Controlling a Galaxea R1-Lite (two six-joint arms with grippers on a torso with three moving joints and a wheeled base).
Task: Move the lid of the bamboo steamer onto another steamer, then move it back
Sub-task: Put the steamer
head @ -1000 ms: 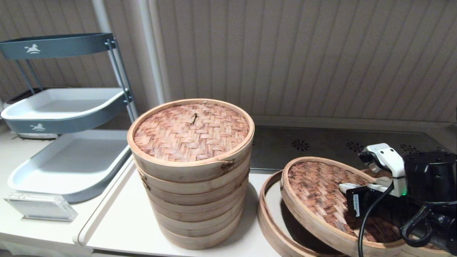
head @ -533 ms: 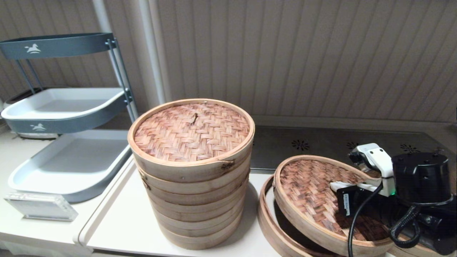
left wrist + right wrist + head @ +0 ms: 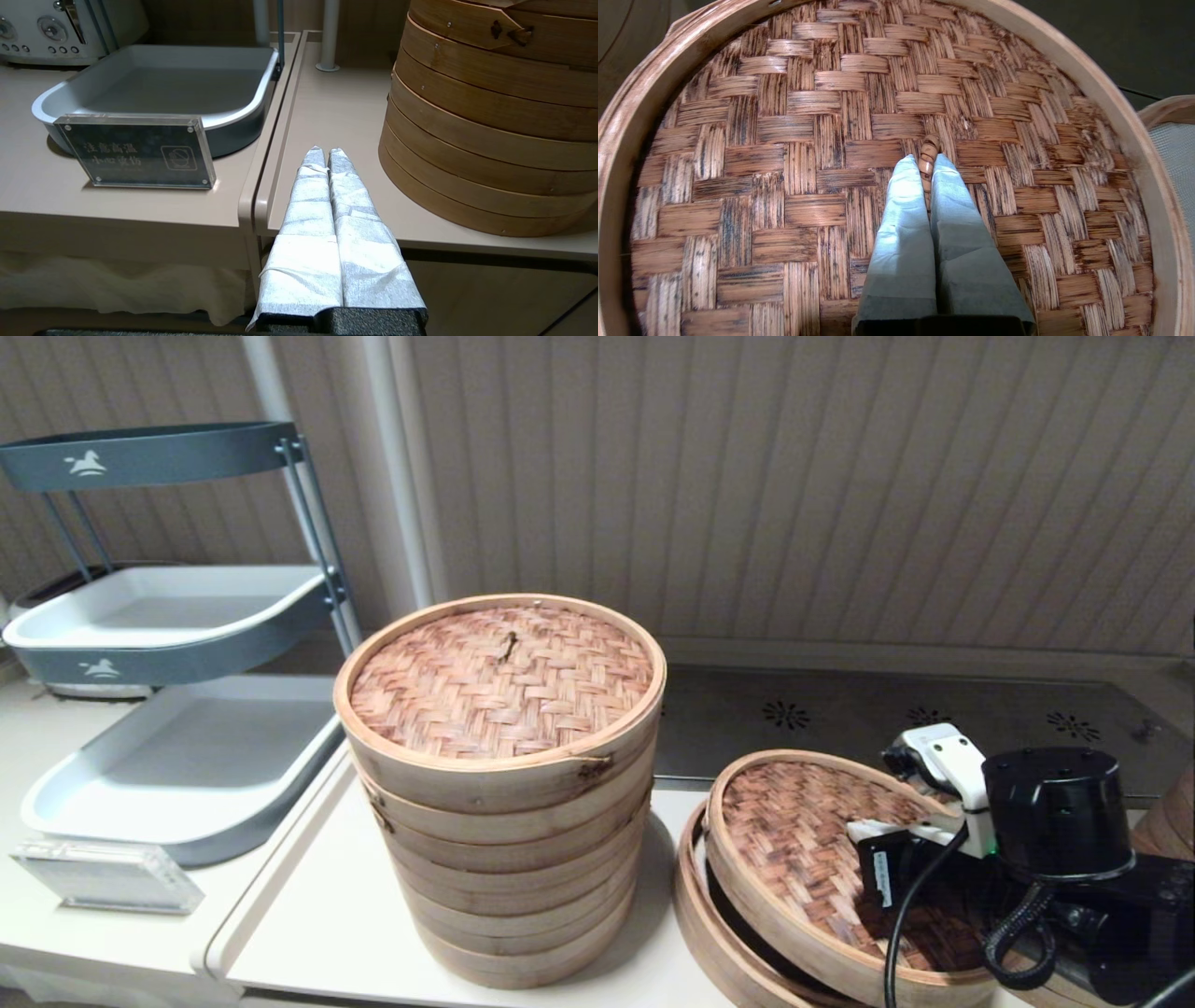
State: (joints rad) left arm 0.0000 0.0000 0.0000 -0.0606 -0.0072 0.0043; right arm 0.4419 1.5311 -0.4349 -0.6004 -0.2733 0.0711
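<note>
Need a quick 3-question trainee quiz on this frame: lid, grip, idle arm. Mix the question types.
1. True or false: the brown scorched woven bamboo steamer lid lies flat and seated on the shallow round bamboo steamer basket below it.
2. Multiple choice: the right tool is shut on which part of the lid? A) the pale rim B) the small centre knot C) nothing
3. Fill in: the left tool is shut and empty, hovering at the counter edge beside the tall pale stack of bamboo steamer tiers and near the grey ____.

Key: 1 false, it is tilted, with a dark gap under its left side; 2 B; 3 tray.
</note>
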